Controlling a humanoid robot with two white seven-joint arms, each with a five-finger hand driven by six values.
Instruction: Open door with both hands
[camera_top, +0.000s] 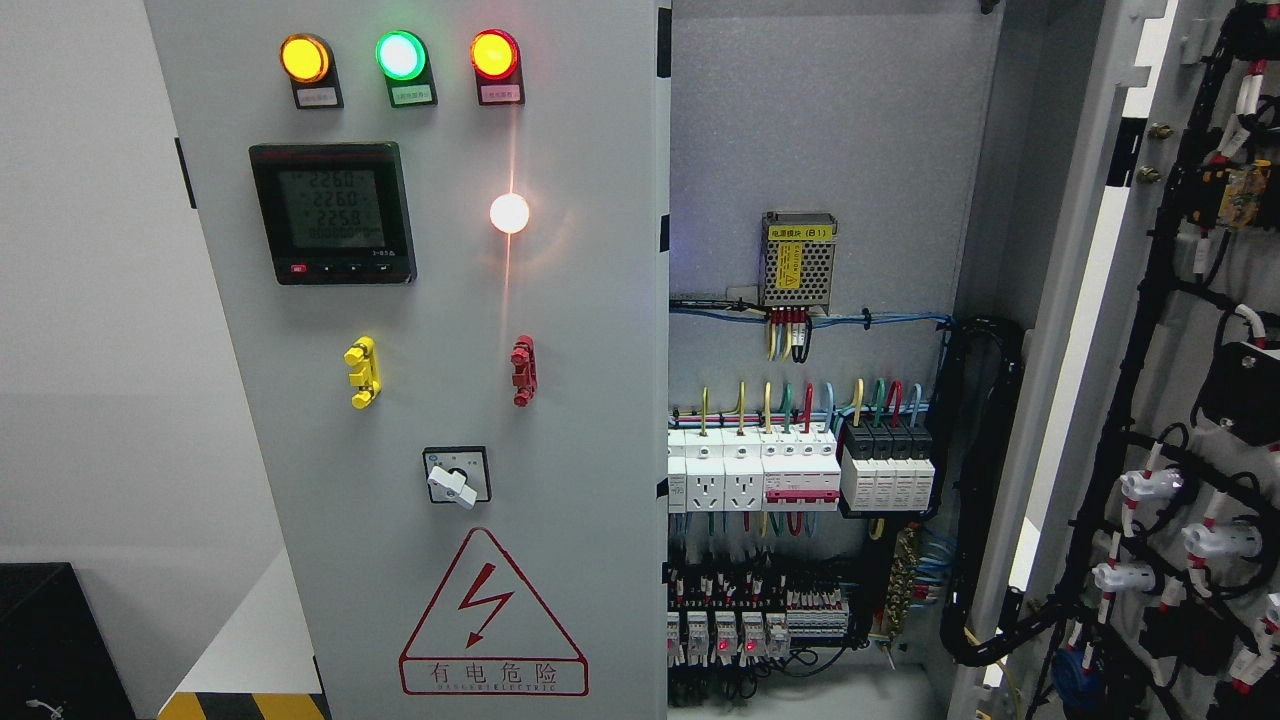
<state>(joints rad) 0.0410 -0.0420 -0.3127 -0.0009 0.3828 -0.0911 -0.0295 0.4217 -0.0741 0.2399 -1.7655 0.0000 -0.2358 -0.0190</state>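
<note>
While right door (1150, 400) stands open, left door (430, 400) closed

You cannot read the small labels (400, 94) under the three lamps, but the meter's main digits are readable. The open right door (1100, 330) runs off the right edge, so its wiring (1150, 560) is only partly in view. The closed left door (440, 400) hides the cabinet's left half. The bottom edge lies just below the lowest relays (740, 640). A black box (50, 640) at lower left is cropped.
</note>
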